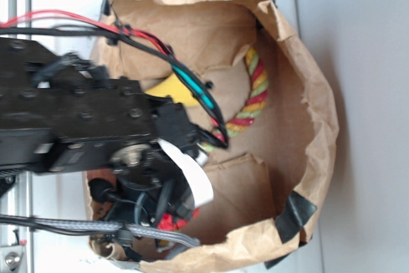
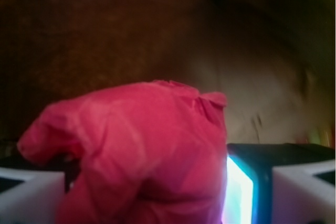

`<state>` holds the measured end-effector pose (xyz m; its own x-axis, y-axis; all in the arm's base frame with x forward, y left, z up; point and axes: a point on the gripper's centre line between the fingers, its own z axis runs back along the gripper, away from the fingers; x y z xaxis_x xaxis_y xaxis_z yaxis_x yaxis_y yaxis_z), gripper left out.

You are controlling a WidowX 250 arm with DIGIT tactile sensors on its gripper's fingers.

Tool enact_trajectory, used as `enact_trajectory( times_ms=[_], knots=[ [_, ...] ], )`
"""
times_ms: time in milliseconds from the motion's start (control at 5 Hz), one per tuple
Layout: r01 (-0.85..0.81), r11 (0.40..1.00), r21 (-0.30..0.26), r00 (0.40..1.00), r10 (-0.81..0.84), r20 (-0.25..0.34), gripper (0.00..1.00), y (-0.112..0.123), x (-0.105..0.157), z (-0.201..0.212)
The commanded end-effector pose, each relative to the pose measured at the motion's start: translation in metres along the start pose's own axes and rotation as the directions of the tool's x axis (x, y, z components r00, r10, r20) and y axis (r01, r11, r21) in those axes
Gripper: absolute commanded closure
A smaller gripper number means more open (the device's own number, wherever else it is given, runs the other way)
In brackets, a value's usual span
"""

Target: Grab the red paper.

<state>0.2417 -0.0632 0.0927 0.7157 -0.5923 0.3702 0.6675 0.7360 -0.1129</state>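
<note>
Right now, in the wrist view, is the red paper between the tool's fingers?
Yes, the red paper fills the gap between the two fingers.

The bag (image 1: 307, 100) lies open on the tabletop (image 1: 364, 30), and everything else sits inside it. The rope (image 1: 252, 97) curves along the inner wall at the far side, with the sponge (image 1: 176, 91) just beside it, partly under the arm (image 1: 77, 119). The arm reaches into the bag's near-left part. There the paper (image 2: 142, 150) sits between the fingers (image 2: 299, 192) of the hand (image 1: 163, 215), above the bag's floor, a short way from the rope.
</note>
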Motion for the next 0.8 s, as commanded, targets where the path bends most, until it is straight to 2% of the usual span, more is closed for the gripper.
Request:
enact_trajectory(
  times_ms=[0, 200, 400, 600],
  knots=[
    [-0.416, 0.907, 0.059, 0.908, 0.412, 0.074, 1.0, -0.01, 0.021, 0.028],
    [-0.553, 0.825, 0.114, 0.832, 0.553, 0.032, 1.0, -0.008, 0.019, 0.041],
    [-0.594, 0.795, 0.12, 0.803, 0.595, 0.035, 1.0, -0.004, 0.014, 0.053],
    [-0.626, 0.751, 0.212, 0.77, 0.638, 0.015, 1.0, 0.006, 0.013, 0.071]
  ],
)
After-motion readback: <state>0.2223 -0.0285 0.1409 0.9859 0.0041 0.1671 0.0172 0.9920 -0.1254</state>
